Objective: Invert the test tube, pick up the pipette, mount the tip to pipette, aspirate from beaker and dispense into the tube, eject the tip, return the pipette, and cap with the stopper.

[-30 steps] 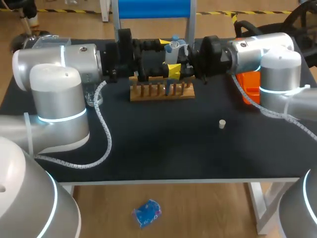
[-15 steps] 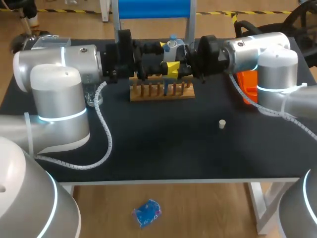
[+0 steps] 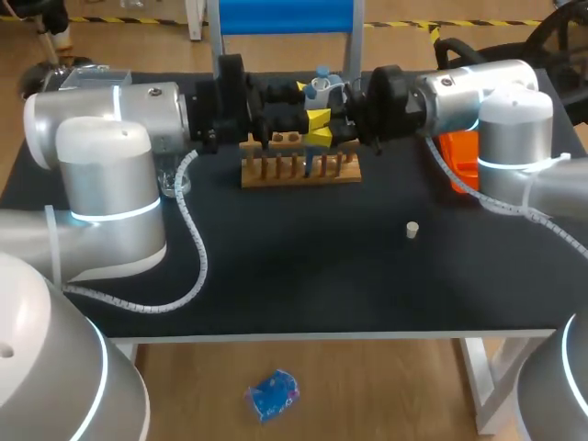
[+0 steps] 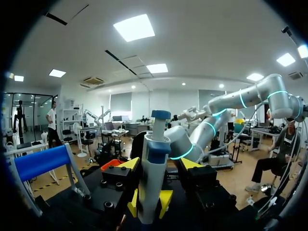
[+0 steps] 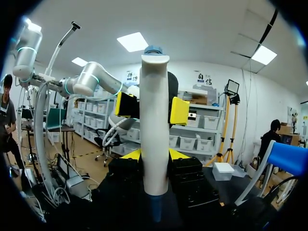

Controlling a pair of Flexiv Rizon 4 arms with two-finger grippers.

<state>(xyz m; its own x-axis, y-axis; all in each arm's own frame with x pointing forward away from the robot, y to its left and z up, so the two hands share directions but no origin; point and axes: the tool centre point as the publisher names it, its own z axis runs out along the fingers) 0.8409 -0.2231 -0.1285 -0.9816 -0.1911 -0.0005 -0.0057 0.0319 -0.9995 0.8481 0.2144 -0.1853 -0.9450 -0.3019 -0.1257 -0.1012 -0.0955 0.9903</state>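
Silver-white, light-ringed left arm (image 3: 101, 175) and right arm (image 3: 514, 129); black wrists (image 3: 230, 99); spiral-wrapped white cable (image 3: 201, 246); yellow-tipped left claw (image 4: 150, 204), right claw (image 5: 154, 155).

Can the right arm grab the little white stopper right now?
Probably not yet. The stopper lies in the open with nothing in the way, but the right gripper is up over the rack, holding the pipette that the left gripper is closing on.

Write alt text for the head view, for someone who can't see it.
The left arm and right arm meet above the rack at the back of the table, the pipette between them. A stopper lies alone, right of centre.
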